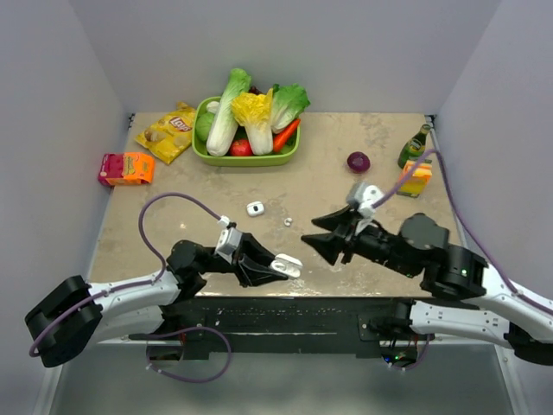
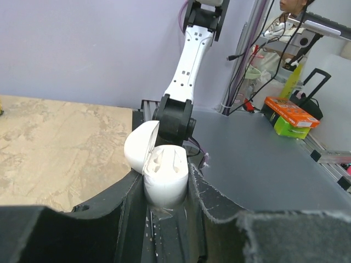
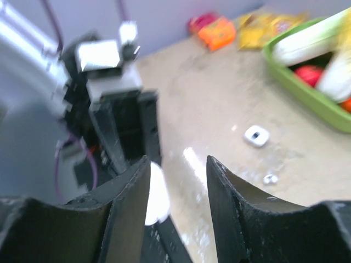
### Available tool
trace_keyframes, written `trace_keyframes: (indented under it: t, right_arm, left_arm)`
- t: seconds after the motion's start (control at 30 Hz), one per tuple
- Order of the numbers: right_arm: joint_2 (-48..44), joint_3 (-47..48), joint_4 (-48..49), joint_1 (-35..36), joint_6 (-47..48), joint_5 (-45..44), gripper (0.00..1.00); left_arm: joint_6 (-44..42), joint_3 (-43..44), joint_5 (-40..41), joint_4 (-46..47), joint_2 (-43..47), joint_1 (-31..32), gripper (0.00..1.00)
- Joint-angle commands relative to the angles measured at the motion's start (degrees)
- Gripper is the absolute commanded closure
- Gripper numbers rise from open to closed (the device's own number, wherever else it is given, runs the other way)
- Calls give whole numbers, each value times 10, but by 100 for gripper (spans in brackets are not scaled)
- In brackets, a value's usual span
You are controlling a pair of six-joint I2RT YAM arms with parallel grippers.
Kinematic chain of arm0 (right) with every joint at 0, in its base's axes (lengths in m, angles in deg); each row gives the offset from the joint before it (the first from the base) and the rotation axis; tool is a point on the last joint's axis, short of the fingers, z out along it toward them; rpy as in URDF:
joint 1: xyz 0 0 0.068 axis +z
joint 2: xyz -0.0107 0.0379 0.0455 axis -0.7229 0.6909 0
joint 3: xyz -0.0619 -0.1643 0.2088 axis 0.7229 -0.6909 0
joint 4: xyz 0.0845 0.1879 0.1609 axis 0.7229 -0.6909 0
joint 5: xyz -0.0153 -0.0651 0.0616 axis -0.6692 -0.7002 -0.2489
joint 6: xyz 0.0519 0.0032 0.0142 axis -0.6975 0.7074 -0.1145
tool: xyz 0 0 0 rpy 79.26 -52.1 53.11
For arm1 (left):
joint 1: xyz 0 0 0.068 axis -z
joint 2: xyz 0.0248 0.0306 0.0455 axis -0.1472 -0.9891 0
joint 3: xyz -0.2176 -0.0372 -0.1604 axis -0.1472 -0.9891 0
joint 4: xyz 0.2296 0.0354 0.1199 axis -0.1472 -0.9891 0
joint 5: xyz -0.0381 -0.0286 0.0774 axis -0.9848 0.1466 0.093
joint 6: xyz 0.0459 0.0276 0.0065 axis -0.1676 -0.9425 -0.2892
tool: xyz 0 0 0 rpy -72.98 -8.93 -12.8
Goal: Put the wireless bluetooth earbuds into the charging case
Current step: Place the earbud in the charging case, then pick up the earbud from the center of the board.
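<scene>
White and slick, the light charging case (image 2: pixel 164 181) is sitting lid-open, clamped by its lower half in the left gripper (image 1: pixel 278 263), while the right gripper (image 1: pixel 308 229) is hovering nearby, fingers apart and empty, and one likely earbud (image 1: pixel 255 208) is lying on the table (image 1: pixel 380 143) beyond.

- Charging case (image 2: pixel 164 178): white plastic, smooth and glossy; lid and body have the same finish.
- Left pincer (image 2: pixel 167 192): black plastic, matt, with ragged, frayed-looking edges along the inner faces.
- Right pincer (image 3: pixel 178 181): same matt black plastic, grainy, speckled with pale scuffs.
- Bench (image 1: pixel 328 190): beige mottled stone-look top, smooth, with a soft sheen that takes reflections.
- Tray (image 1: pixel 246 159): green plastic, glossy.
- Chip bag (image 1: pixel 168 131): yellow film, shiny, crinkled.
- Bottle (image 1: pixel 415 145): dark green, glassy shine.
</scene>
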Motion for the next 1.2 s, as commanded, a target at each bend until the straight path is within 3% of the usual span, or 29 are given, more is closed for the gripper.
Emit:
trace_keyframes:
  t: [0.0,0.07,0.13,0.3,0.4,0.5,0.77,1.17]
  right_arm:
    - [-22,-26,72,-3,-38,-199,51]
    - [0,-46,60,-7,-50,-258,52]
    - [41,-77,66,-35,-78,-261,54]
    - [118,-172,151,-189,-149,-98,80]
    - [180,-230,225,-233,-165,-41,90]
    - [256,-228,272,-247,-170,-13,100]
    - [436,-177,343,-250,-167,26,100]
    - [547,-135,396,-259,-178,13,100]
  left_arm:
    - [6,-22,17,64,19,1,100]
    - [11,-32,22,73,26,1,100]
    - [16,-41,34,82,42,1,100]
    - [17,-72,60,64,105,3,100]
    - [7,-83,78,22,150,4,100]
    - [2,-98,106,-2,189,5,100]
    - [-1,-115,141,-17,223,6,100]
    - [1,-130,151,-20,237,6,100]
